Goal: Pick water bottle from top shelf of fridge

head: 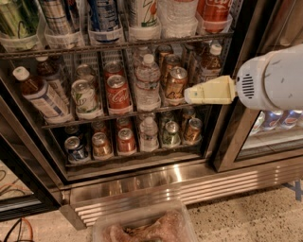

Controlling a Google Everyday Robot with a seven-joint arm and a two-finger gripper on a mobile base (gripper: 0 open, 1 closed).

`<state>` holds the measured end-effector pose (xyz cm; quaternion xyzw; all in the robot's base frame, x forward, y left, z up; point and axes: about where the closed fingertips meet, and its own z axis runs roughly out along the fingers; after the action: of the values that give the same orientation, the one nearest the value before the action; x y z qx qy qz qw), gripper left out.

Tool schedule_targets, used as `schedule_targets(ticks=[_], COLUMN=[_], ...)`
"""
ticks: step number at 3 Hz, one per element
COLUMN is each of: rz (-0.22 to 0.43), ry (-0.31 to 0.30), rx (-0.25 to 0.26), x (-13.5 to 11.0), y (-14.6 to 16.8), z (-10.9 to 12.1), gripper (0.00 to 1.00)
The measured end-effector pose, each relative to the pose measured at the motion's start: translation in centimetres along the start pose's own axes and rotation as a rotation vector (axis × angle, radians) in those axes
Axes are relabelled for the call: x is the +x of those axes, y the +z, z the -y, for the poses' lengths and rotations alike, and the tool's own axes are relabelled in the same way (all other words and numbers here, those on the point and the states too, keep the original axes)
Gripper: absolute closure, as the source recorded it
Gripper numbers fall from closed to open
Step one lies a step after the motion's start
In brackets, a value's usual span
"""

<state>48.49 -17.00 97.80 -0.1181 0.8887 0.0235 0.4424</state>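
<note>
The cream gripper (191, 94) hangs before the middle rack's right end; whether it is wide or narrow I cannot tell. The water bottle (178, 14) stands above it, slightly left, apart, in a clear holder on the top shelf (118, 46) of the fridge (236, 127). Cans (118, 92) fill the lower racks. Below lies speckled floor (251, 217) and a plastic tub (142, 226).

one gripper (188, 94) beside middle rack (118, 115); three water bottles (148, 82); three tea bottles (40, 92)
</note>
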Motion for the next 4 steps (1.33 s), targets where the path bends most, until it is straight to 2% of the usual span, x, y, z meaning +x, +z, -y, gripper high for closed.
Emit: schedule_targets(ticks=[1,2,3,4], rz=[0.072,0.168,0.236,0.290], ry=[0.001,-0.004,-0.004,-0.008], rx=[-0.041,-0.077,-0.097,-0.092], x=[-1.8,-4.6,-6.5,-7.9], y=[0.4,0.1,-0.3,-0.8], z=[-1.7,-3.0,-3.7,-3.6], gripper=[0.00,0.01,0.07,0.19])
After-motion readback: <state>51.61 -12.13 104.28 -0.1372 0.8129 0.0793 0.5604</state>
